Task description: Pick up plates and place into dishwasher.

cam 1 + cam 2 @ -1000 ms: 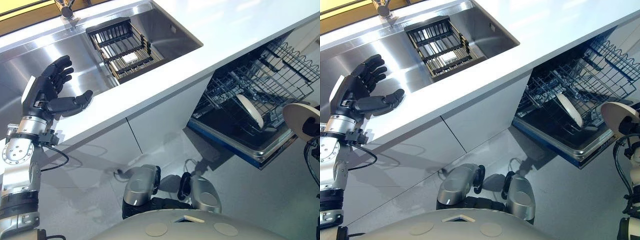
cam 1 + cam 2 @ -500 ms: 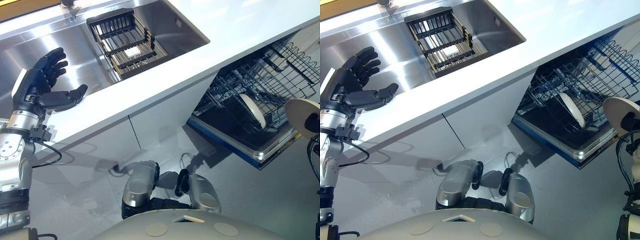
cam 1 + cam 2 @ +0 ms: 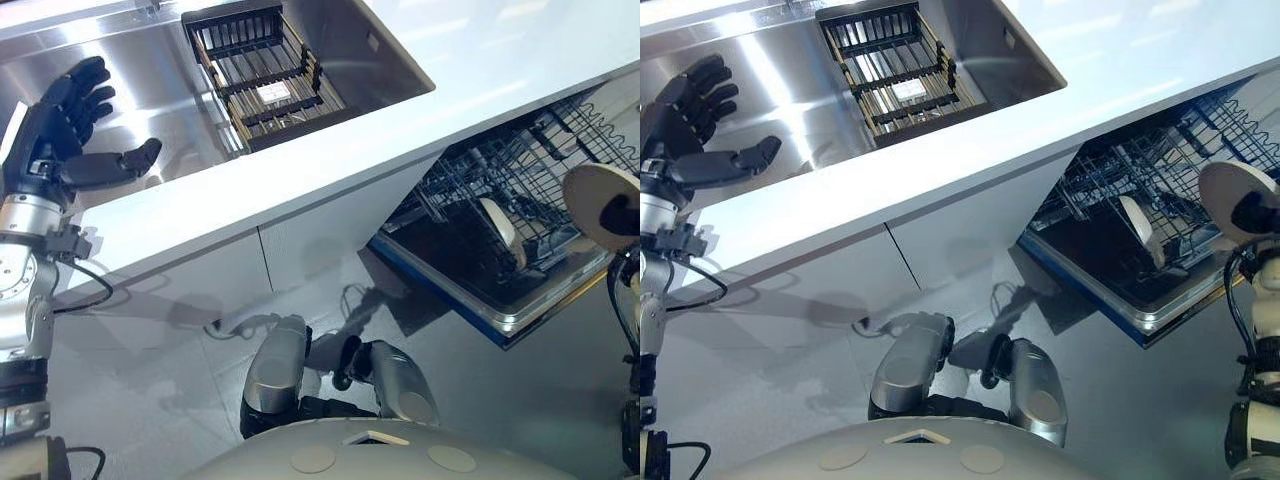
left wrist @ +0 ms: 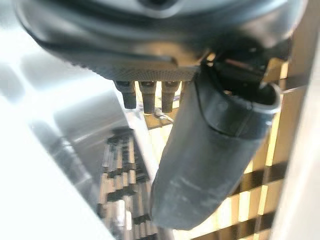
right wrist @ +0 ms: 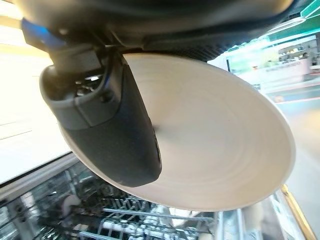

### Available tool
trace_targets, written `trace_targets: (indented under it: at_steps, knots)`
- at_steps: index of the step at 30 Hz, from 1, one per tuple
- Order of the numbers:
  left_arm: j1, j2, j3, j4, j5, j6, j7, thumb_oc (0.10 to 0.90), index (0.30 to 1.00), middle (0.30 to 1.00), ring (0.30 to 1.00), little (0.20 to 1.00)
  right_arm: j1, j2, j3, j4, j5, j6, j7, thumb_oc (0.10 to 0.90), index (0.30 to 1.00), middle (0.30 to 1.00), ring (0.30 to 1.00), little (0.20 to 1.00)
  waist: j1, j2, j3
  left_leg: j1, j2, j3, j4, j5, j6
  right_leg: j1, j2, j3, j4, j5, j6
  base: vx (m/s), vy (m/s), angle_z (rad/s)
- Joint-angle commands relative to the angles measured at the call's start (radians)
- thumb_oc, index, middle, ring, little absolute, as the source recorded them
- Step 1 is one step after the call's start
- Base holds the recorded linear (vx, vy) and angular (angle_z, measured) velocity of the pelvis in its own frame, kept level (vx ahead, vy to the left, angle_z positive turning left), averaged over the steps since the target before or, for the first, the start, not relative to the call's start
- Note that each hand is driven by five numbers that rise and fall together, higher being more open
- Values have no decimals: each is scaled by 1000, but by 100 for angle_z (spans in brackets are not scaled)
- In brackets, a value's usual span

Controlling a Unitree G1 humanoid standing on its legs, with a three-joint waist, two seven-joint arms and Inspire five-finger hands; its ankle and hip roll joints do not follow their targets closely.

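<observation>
My right hand point(image 3: 622, 216) is at the far right, shut on a cream plate point(image 3: 592, 198) held on edge above the front rim of the open dishwasher. The right wrist view shows the thumb point(image 5: 115, 135) pressed on the plate's face point(image 5: 215, 150). The pulled-out lower rack point(image 3: 520, 170) carries another white plate point(image 3: 497, 228) standing upright. My left hand point(image 3: 60, 140) hovers open over the steel sink point(image 3: 150, 110) at the far left, holding nothing.
A black wire basket point(image 3: 262, 75) sits inside the sink. The white countertop point(image 3: 480, 50) runs diagonally across the view, with white cabinet fronts point(image 3: 330, 235) below it. The dishwasher door point(image 3: 470, 300) lies open over the grey floor point(image 3: 520, 410).
The whole picture has shifted with the camera. The held plate has moved slightly up and towards the rack. The left hand keeps its open pose over the sink.
</observation>
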Motion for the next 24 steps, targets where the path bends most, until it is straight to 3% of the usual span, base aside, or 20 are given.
trace_targets:
  at_steps: [1,2,3,4,6,8,9,11,13,14,16,21,24]
  knots:
    - [-21,22,-58,5,-51,-30,84,800,900,900,900,900,-138,-176,3,41,80,-30,-48,100,300,300,300,200,-44,-41,-42,61,-16,30,-164,37,18,-39,-25,30,-48,192,10,168,-257,39]
    - [-49,29,-102,-2,-64,-37,135,800,900,900,900,900,-200,-204,18,3,149,-20,-39,100,300,300,300,200,-60,-53,17,25,-26,40,-106,37,1,-70,-26,47,-130,214,18,-138,-153,36]
    - [-114,33,-151,3,-93,-79,217,800,900,900,900,900,-309,-240,63,-54,216,28,-66,100,300,300,300,200,-85,-22,102,-77,-27,35,-55,57,-21,-120,-12,57,-134,210,28,-498,-105,24]
    - [-166,37,-208,12,-131,-153,291,800,900,900,900,900,-408,-251,131,-137,259,80,-140,100,300,300,300,200,-104,10,102,-242,-41,27,-39,79,-41,-257,1,69,-135,176,37,-1044,85,41]
    - [-321,30,-268,50,-197,-314,386,800,900,900,900,900,-680,-238,290,-227,327,145,-356,100,300,300,300,200,-124,36,102,-539,-21,33,-66,136,-75,-518,-4,79,-131,109,25,-1122,44,70]
    - [-369,42,-279,76,-277,-446,376,800,900,900,900,900,-880,-218,373,-207,330,77,-504,100,300,300,300,200,-127,44,102,-658,3,22,-152,173,-107,-645,21,109,-201,71,-17,-409,-69,85]
    - [-364,50,-259,73,-293,-453,356,800,900,900,900,900,-904,-229,371,-198,367,32,-520,100,300,300,300,200,-133,39,102,-672,1,16,-174,186,-112,-664,19,109,-241,85,-27,57,-158,59]
    - [-326,51,-210,41,-313,-420,311,800,900,900,900,900,-861,-239,331,-218,406,-2,-527,100,300,300,300,200,-131,26,102,-640,-10,0,-198,179,-108,-629,31,89,-265,86,-27,76,-191,44]
    - [-322,43,-155,12,-271,-337,301,800,900,900,900,900,-814,-231,279,-222,440,-48,-524,100,300,300,300,200,-127,-4,102,-619,-28,-30,-229,195,-96,-607,65,68,-283,97,-40,-22,-234,20]
    - [-312,41,-126,17,-243,-304,293,800,900,900,900,900,-753,-227,246,-178,445,-120,-538,100,300,300,300,200,-128,-14,102,-560,-31,-45,-247,189,-85,-560,92,58,-276,85,-52,21,-163,-87]
    - [-291,35,-112,26,-200,-306,273,800,900,900,900,900,-694,-217,215,-168,407,-153,-532,100,300,300,300,200,-131,-19,102,-514,-32,-56,-269,201,-80,-519,109,53,-288,89,-63,3,-58,-70]
    - [-266,62,-81,67,-197,-297,226,800,900,900,900,900,-573,-237,176,-155,306,-209,-480,100,300,300,300,200,-124,2,102,-324,-38,-51,-315,211,-93,-331,100,46,-317,62,-68,4,61,-2]
    - [-244,50,-62,67,-206,-282,201,800,900,900,900,900,-532,-250,150,-114,312,-253,-437,100,300,300,300,200,-123,11,99,-226,-36,-48,-333,206,-96,-231,85,47,-350,51,-68,75,119,-11]
